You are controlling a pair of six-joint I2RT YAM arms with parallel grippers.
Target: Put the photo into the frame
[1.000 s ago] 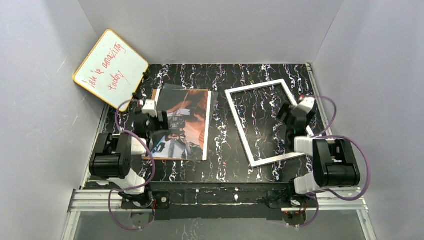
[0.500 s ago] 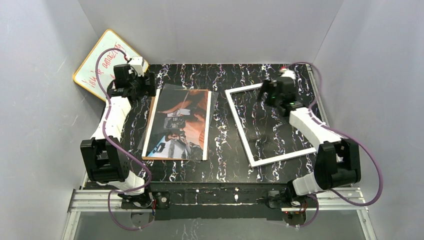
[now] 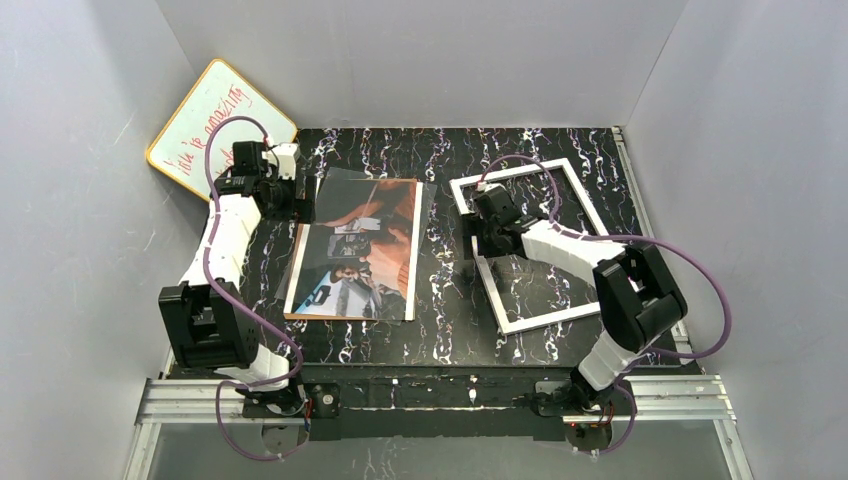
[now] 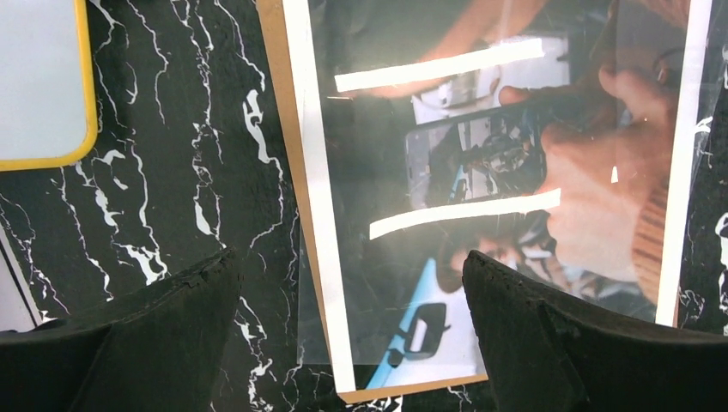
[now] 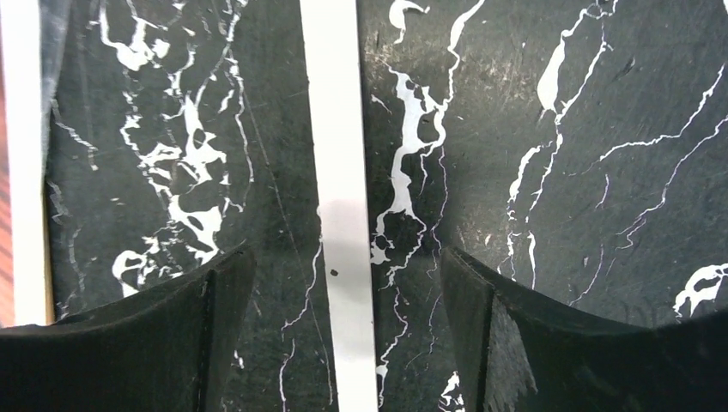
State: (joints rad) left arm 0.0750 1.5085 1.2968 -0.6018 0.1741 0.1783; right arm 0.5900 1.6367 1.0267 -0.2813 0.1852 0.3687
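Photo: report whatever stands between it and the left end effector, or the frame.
A clear sheet seems to lie over the photo, below the open left end effector. Toward the frame, only bare table shows.

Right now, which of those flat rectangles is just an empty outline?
The white frame on the right: the black marbled table shows through its middle, unlike the photo and the yellow-rimmed whiteboard.

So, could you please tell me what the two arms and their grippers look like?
Both the left arm and right arm have white links joined by boxy black joints, each with a looping purple cable. The left gripper and right gripper have broad, matte black fingers.
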